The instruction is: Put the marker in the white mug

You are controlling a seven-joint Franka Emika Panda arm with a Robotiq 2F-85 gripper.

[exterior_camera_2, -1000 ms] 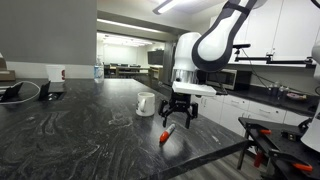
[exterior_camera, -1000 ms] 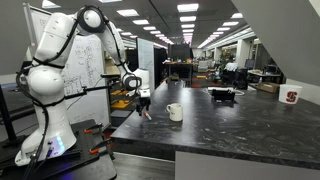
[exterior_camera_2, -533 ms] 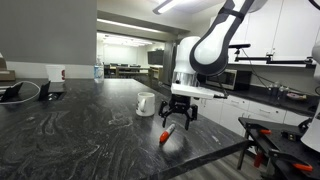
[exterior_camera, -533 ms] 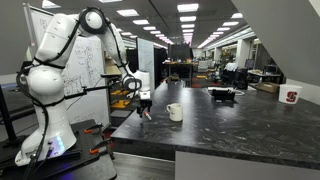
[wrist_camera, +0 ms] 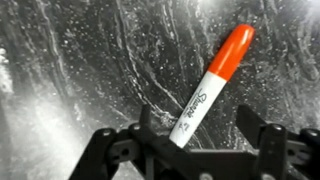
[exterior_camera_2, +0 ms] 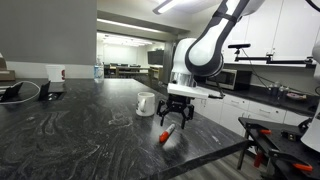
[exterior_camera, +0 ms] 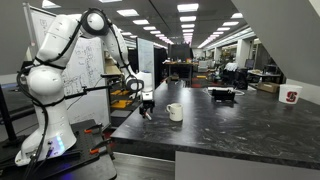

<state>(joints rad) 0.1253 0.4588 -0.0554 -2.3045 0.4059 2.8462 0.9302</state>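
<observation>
The marker (wrist_camera: 210, 88) has a white body and an orange-red cap. It lies on the dark marbled table (wrist_camera: 60, 60), pointing up and to the right in the wrist view. My gripper (wrist_camera: 185, 140) is open, with its two dark fingers on either side of the marker's white end. In an exterior view the gripper (exterior_camera_2: 174, 118) hovers just above the marker (exterior_camera_2: 166, 136), near the table's corner. The white mug (exterior_camera_2: 146, 104) stands upright a short way beyond it. The mug (exterior_camera: 175, 112) also shows beside the gripper (exterior_camera: 146, 108).
A white object with a red logo (exterior_camera: 291, 97) and black items (exterior_camera: 222, 95) sit farther along the table. A white cup (exterior_camera_2: 56, 73), a bottle (exterior_camera_2: 98, 71) and a black object (exterior_camera_2: 20, 92) stand at the far end. The table edge (exterior_camera_2: 215, 160) is close to the marker.
My gripper has shifted slightly and come a little lower over the marker. The marker and the mug have not moved.
</observation>
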